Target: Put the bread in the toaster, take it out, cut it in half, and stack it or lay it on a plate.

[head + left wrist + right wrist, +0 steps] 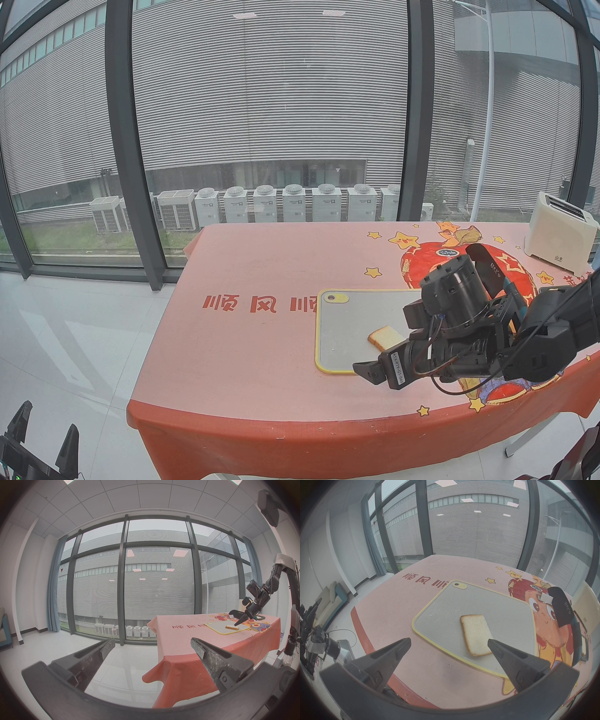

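A slice of bread [385,337] [476,633] lies flat on the grey, yellow-rimmed cutting board [344,325] [443,617]. My right gripper [375,370] [449,642] hangs open just above the board's near edge, beside the slice and holding nothing. From the left wrist view it [240,622] hovers over the bread [232,627]. The white toaster [559,232] stands at the table's far right corner. My left gripper [49,420] [152,641] is open and empty, low beside the table's left end, above the floor.
The table wears an orange printed cloth [250,350]. A black object with a teal part [494,272] [561,606] lies right of the board. Large windows stand behind the table. Its left half is bare cloth.
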